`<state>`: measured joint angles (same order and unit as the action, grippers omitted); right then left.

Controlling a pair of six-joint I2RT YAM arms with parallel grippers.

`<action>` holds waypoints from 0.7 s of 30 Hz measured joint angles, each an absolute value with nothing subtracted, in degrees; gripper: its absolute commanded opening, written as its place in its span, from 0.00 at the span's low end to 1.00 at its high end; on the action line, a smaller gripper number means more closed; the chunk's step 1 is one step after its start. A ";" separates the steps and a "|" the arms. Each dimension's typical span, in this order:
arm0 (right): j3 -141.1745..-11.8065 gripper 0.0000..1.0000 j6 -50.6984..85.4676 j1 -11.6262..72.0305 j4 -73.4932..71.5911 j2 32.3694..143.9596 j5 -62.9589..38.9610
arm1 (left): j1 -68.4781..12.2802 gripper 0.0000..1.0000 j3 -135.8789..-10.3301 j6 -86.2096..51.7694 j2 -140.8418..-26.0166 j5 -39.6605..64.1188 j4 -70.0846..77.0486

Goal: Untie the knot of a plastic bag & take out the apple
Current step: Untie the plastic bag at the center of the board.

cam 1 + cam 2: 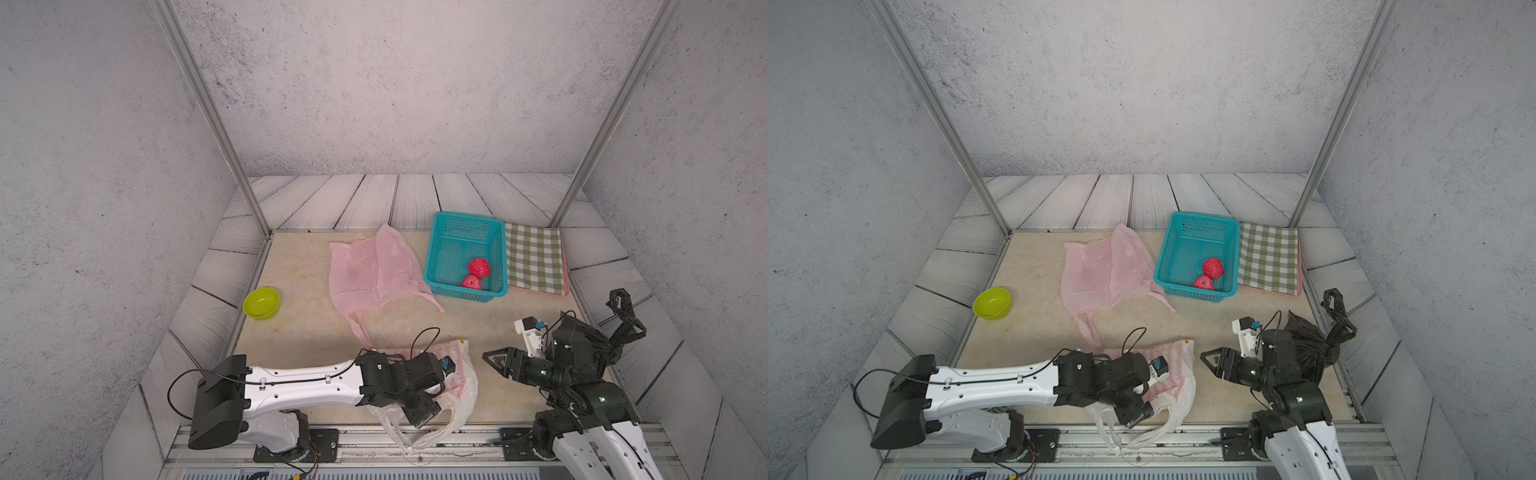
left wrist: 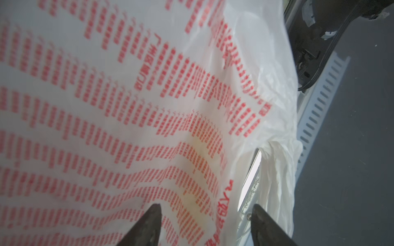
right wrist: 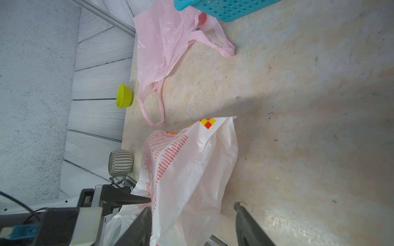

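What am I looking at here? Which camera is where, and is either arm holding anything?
Two robot arms work at a table. Two pictures look down from overhead; the other two come from a camera on each wrist. The left gripper is over a white printed bag, jaws apart. The right gripper is open and empty. Also there: a flat pink bag, a teal basket holding two red objects, a green bowl, a checked cloth and a black bag.

You're looking at grey speckled walls [image 1: 374, 83] framed by two slanting aluminium posts [image 1: 209, 112], pale wood-plank panels [image 1: 374, 199] around a mottled beige tabletop [image 1: 311, 332], under soft even light.
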<state>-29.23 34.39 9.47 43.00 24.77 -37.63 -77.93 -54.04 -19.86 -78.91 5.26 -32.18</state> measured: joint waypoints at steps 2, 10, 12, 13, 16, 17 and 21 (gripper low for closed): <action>-29.17 0.63 34.50 9.47 43.05 24.43 -37.65 | -77.93 0.41 -54.06 -19.73 -80.05 3.77 -32.32; -29.15 0.62 34.54 9.47 43.05 24.03 -37.87 | -77.91 0.00 -58.54 -19.64 -80.01 -4.95 -36.29; -29.15 0.62 34.54 9.47 43.05 23.73 -37.85 | -77.84 0.00 -60.75 -18.24 -79.42 -6.94 -37.78; -29.15 0.62 34.52 9.47 43.05 23.53 -37.85 | -77.67 0.00 -62.11 -17.54 -79.13 -8.16 -38.92; -29.17 0.62 34.54 9.47 43.05 23.22 -37.85 | -75.64 0.00 -67.16 -15.22 -78.78 -12.45 -43.81; -29.17 0.62 34.54 9.47 43.05 23.22 -37.85 | -74.28 0.00 -68.75 -14.66 -78.81 -14.31 -45.47; -29.17 0.62 35.11 9.47 42.65 23.29 -37.85 | -66.19 0.00 -77.17 -11.35 -80.14 -28.01 -54.11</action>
<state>-29.17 35.11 9.47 42.65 23.29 -37.85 -66.19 -77.17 -11.35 -80.14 -28.01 -54.11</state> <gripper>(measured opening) 0.616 0.044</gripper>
